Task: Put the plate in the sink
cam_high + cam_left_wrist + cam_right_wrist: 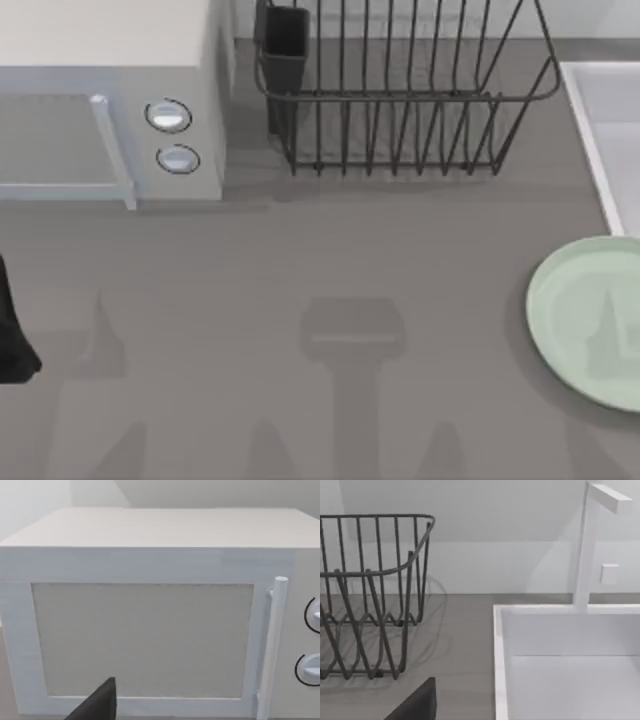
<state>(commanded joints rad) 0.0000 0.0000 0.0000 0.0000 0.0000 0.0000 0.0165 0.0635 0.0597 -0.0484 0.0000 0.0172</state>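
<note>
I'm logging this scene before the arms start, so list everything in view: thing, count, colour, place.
plate: 1, pale mint green, flat on the table at the right edge, in front of the sink, apart from it.
sink: 1, light grey-white, back right of the table.
faucet: 1, white, upright at the sink's back rim.
dish rack: 1, dark wire, back centre, with a dark cup holder at its left end.
microwave: 1, white with two round knobs, back left, door closed.
table: 1, grey.
left gripper: 1, black, at the table's left edge; one finger faces the microwave.
right gripper finger: 1, dark, facing rack and sink.
</note>
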